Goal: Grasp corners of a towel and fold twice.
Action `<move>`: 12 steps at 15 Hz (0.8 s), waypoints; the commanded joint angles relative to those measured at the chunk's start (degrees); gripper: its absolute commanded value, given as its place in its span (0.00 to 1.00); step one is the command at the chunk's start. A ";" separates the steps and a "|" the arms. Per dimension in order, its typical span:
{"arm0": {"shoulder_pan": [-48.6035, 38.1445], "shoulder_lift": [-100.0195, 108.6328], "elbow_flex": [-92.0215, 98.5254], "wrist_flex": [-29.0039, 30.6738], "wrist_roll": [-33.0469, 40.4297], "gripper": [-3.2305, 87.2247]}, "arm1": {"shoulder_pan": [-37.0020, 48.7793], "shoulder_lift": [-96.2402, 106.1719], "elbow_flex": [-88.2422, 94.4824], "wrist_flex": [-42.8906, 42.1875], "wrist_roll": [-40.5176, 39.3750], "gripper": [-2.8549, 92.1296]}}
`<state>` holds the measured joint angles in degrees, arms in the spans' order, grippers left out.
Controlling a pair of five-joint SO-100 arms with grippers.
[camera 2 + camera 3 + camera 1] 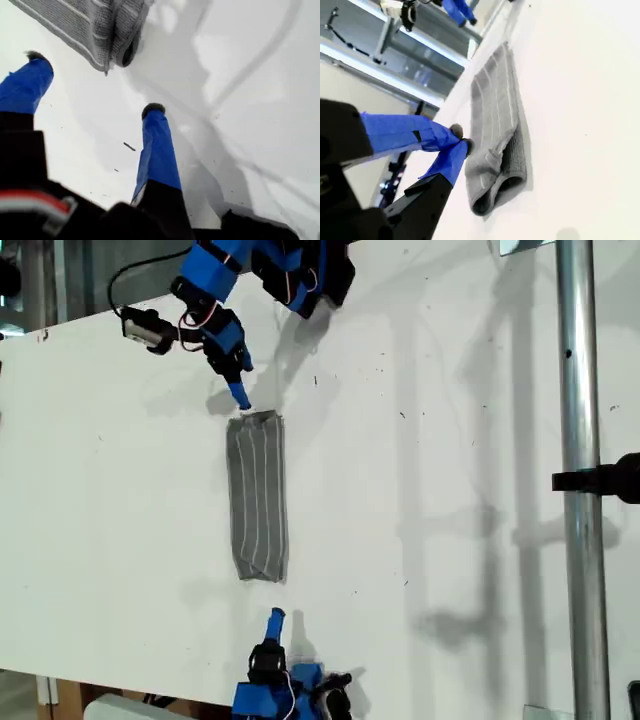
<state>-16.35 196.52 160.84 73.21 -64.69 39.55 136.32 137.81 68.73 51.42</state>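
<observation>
well, the towel (258, 497) lies on the white table (450, 440) as a narrow folded strip. its long axis runs up and down the exterior view, one short end toward each arm, and its white stripes run along that length. its near end in the second wrist view shows an open fold loop (495, 192).

my first gripper (95, 82) is released, its blue fingers (157, 145) spread wide with bare table between them. it points at the towel's (90, 25) short end from a little way off, at the exterior view's bottom (275, 618).

my second gripper (461, 139) is clenched tip to tip on nothing. it sits just beside the towel's (495, 110) other end, at the exterior view's top (240, 395).
</observation>
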 commanded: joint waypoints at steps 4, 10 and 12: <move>5.10 2.37 5.19 -5.71 -3.43 0.01 | -0.53 -20.39 2.29 -27.69 2.99 0.43; 5.19 2.37 3.96 -1.85 -5.10 0.00 | -5.98 -45.44 -18.37 -33.93 6.42 0.41; 5.19 2.37 3.34 -1.49 -4.92 0.00 | -10.02 -50.36 -23.12 -38.06 6.24 0.27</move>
<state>-11.78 198.63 166.73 71.46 -69.08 31.99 86.75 119.79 33.31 57.57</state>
